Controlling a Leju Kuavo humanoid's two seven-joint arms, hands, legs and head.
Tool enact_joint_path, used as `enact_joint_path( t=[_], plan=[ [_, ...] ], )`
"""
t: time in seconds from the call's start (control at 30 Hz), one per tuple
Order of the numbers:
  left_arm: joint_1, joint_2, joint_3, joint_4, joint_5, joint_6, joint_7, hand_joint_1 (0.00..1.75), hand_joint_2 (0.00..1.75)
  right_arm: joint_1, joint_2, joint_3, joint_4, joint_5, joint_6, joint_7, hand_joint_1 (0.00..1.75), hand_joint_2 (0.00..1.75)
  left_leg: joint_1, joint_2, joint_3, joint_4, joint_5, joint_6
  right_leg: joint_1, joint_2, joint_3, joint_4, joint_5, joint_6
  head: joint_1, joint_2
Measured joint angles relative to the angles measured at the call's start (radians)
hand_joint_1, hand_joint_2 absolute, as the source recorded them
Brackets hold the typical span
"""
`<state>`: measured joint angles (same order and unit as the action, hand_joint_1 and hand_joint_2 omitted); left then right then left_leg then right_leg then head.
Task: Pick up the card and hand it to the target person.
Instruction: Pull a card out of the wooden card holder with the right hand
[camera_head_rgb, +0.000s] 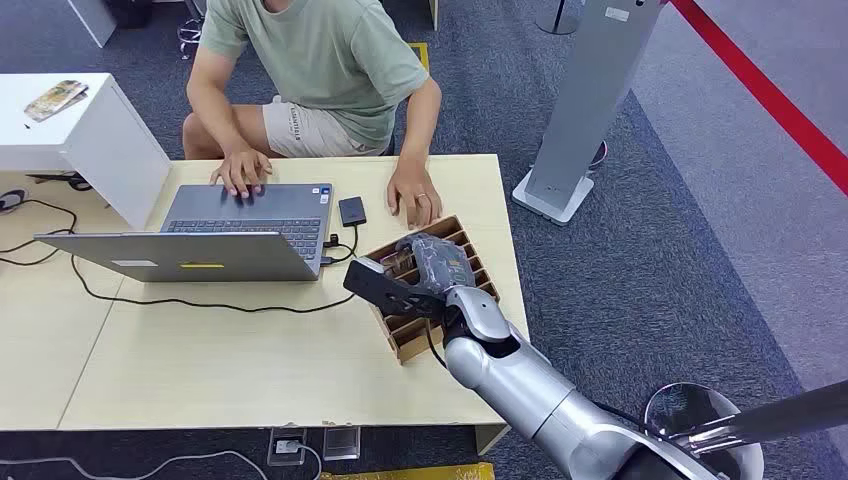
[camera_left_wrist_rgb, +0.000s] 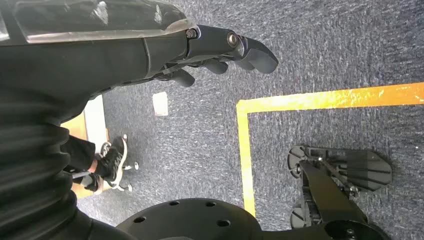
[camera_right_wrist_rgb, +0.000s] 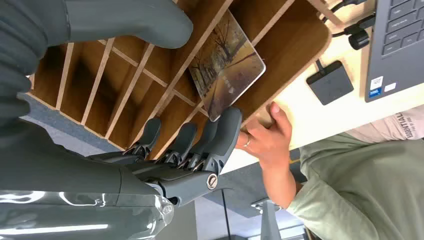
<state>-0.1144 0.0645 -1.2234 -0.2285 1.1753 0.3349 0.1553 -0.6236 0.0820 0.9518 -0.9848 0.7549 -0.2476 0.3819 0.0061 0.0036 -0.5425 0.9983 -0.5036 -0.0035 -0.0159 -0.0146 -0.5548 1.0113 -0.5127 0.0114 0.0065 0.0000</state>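
A card printed with a brown tree-lined scene stands tilted in a slot of the wooden slotted rack, which sits on the table's right end. My right hand hovers over the rack. In the right wrist view the thumb is on one side of the card and the fingers on the other, spread, with one fingertip at the card's corner. Nothing is pinched. The person in a green shirt sits across the table, one hand resting beside the rack. My left hand hangs over the carpet, holding nothing.
An open laptop lies left of the rack, with a small black device and cables beside it. A white cabinet stands at the far left. To the right of the table a grey pillar stand rises from the carpet.
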Motion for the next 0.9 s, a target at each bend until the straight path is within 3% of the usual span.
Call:
enact_joint_path(
  t=[0.43,0.53,0.67,0.9],
  plan=[
    [0.0,0.0,0.0,0.0,0.0,-0.003,0.0,0.0,1.75,-0.004,0.004,-0.001,0.017,-0.003,-0.007,-0.009,0.77,1.75,0.0,0.0,0.0,0.0,0.0,0.0,0.0,0.0,0.0,0.0,0.0,0.0,0.0,0.0],
    [0.0,0.0,0.0,0.0,0.0,-0.003,0.0,0.0,1.75,-0.004,0.006,-0.002,0.02,-0.003,-0.008,-0.009,0.92,1.75,0.0,0.0,0.0,0.0,0.0,0.0,0.0,0.0,0.0,0.0,0.0,0.0,-0.001,0.0],
    [0.0,0.0,0.0,0.0,0.0,-0.003,0.0,0.0,1.75,-0.005,0.006,-0.003,0.021,-0.002,-0.013,-0.01,1.27,1.75,0.0,0.0,0.001,0.0,0.0,0.0,0.0,0.0,0.0,0.0,0.0,0.0,0.0,0.0],
    [0.0,0.0,0.0,0.0,0.0,-0.007,0.002,0.0,1.75,0.0,0.006,-0.005,0.023,0.0,-0.01,-0.007,1.31,1.75,0.0,0.0,0.0,0.0,0.0,0.0,0.0,0.0,0.0,0.0,0.0,0.0,0.0,0.0]
  ],
)
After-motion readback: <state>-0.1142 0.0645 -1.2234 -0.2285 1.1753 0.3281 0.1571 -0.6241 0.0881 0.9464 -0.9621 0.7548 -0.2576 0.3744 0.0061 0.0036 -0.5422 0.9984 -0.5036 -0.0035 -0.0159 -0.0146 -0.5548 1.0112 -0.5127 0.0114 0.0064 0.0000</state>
